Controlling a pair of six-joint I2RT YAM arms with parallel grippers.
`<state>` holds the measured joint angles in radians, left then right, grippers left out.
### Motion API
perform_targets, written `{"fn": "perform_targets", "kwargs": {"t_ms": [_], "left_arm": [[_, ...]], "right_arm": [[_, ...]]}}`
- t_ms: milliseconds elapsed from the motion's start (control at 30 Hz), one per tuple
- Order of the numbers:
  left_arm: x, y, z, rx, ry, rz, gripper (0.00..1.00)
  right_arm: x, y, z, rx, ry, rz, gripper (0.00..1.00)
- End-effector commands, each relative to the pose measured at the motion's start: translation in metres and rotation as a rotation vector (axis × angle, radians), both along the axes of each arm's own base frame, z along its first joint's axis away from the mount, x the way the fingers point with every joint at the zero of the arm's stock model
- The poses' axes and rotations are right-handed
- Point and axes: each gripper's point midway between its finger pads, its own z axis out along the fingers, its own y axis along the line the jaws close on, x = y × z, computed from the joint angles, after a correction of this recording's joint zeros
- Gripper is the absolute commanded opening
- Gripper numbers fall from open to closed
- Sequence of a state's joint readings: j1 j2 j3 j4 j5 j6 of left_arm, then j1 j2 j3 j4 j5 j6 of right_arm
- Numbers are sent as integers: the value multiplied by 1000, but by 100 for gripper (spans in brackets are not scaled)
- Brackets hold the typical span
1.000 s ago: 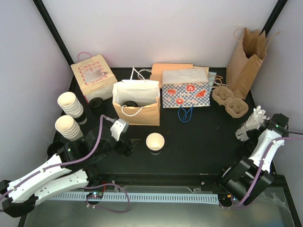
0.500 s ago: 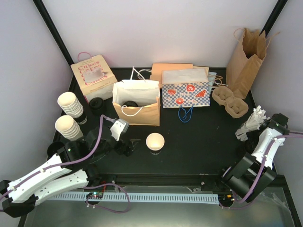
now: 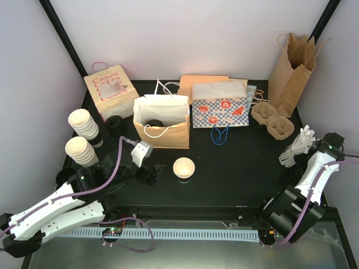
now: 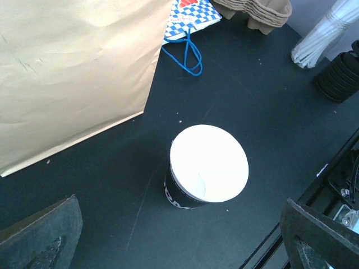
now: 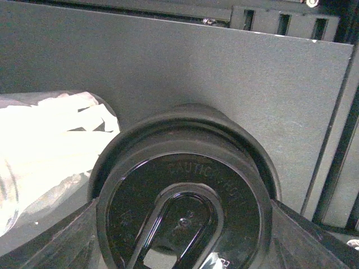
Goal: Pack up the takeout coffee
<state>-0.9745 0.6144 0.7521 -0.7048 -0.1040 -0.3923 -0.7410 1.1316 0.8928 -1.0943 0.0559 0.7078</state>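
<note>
1. The coffee cup stands upright in the middle of the left wrist view and at low centre of the overhead view. It sits on the black table, touches nothing, and has no lid. My judgement is that fetching a lid is the step in hand.
2. The black lid tops a stack filling the lower middle of the right wrist view, at the right edge of the overhead view. The right gripper has one finger at each lower corner of that view, flanking the rim. I cannot tell whether they press on it.
3. Pinch only the top lid, squarely across its rim and lightly enough not to buckle it. Then lift straight up so the lids beneath stay put.
4. A wrapped white bundle lies just beside the stack at centre left, so keep that finger off the wrap.
5. The left gripper is spread wide, with the cup ahead of it and untouched. It could steady the cup while the lid is pressed on.
6. The kraft bag stands open-mouthed just behind the cup.
</note>
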Motion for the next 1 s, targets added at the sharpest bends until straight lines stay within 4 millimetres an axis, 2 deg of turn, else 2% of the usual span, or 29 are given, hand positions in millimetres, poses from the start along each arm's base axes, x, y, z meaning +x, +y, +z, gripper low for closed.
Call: {"fn": "perform_targets", "kwargs": {"t_ms": [0, 167, 367, 633, 833, 967], "left_arm": [[2, 0, 7, -15, -30, -2, 99], [2, 1, 8, -18, -30, -2, 99], [1, 1, 8, -22, -31, -3, 99], [1, 1, 7, -19, -30, -3, 99], [1, 1, 6, -17, -26, 0, 99], [2, 1, 4, -10, -22, 1, 99]], "right_arm": [[-6, -2, 24, -50, -6, -7, 75], [-11, 1, 44, -81, -31, -3, 75], [-20, 8, 77, -139, -78, 10, 75], [-34, 32, 113, -181, -167, 71, 75], [-43, 39, 171, -292, -257, 94, 75], [-40, 44, 212, -349, -341, 122, 75]]}}
